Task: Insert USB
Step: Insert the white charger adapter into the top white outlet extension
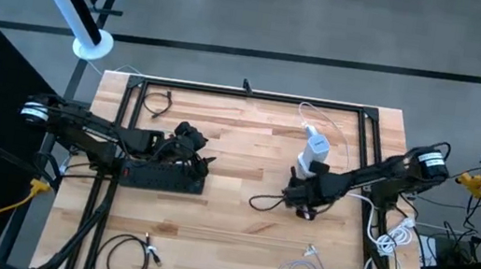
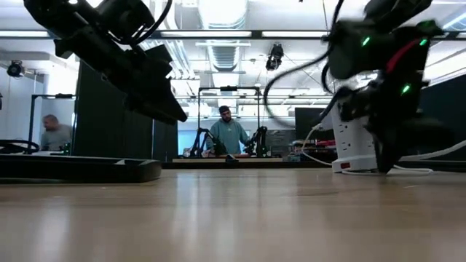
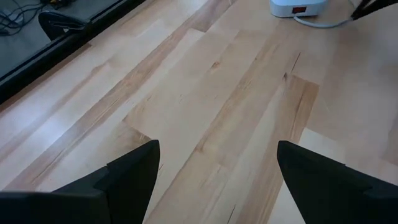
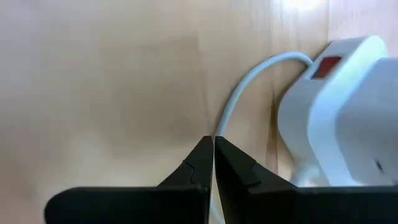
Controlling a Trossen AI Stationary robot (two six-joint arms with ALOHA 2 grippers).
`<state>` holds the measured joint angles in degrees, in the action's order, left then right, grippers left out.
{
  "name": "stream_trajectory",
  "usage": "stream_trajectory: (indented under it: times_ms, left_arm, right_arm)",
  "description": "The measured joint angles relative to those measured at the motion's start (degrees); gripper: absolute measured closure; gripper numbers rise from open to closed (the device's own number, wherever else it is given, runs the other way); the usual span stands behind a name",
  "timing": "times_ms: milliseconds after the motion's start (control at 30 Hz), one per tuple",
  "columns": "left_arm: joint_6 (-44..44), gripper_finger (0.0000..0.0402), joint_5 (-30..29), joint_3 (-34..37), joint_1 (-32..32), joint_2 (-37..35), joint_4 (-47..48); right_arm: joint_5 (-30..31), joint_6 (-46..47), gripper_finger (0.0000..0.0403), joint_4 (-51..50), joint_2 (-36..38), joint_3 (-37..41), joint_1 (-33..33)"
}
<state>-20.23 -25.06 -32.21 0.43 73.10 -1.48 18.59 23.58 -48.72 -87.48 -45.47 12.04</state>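
My right tool (image 4: pixel 213 163) sits pinched fully together, gripping nothing I can confirm, just beside the white power strip (image 1: pixel 315 151) toward the surface's right edge. My left tool (image 3: pixel 214 180) hangs spread wide and empty. I cannot identify the USB plug; pressing down blind could drag the strip's white cable (image 4: pixel 239 90) and shift the strip.
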Motion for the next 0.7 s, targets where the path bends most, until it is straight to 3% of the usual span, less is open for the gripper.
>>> stream_trajectory:
  times_ms: [100, 300, 500, 700]
  left_arm:
    - [0.0, 0.0090, 0.0, 0.0, 0.0, 0.3, -0.1]
    - [-0.3, 0.0090, 0.6, 0.0, -0.3, 2.9, -1.2]
    - [-2.2, 0.0090, 1.1, 0.0, -1.7, 7.2, -6.5]
    - [-10.1, 0.0090, 1.2, -1.1, -5.0, 11.0, -8.8]
  right_arm:
    - [-1.0, 2.5, 0.0403, -1.5, 4.5, 0.0, 2.3]
    - [-9.1, 7.4, 0.0403, -2.4, 12.3, 0.0, 6.4]
    - [4.7, 17.7, 0.0403, -3.7, 11.6, 1.6, 5.9]
    - [7.9, 22.8, 0.0403, 2.2, 6.1, 8.8, 3.7]
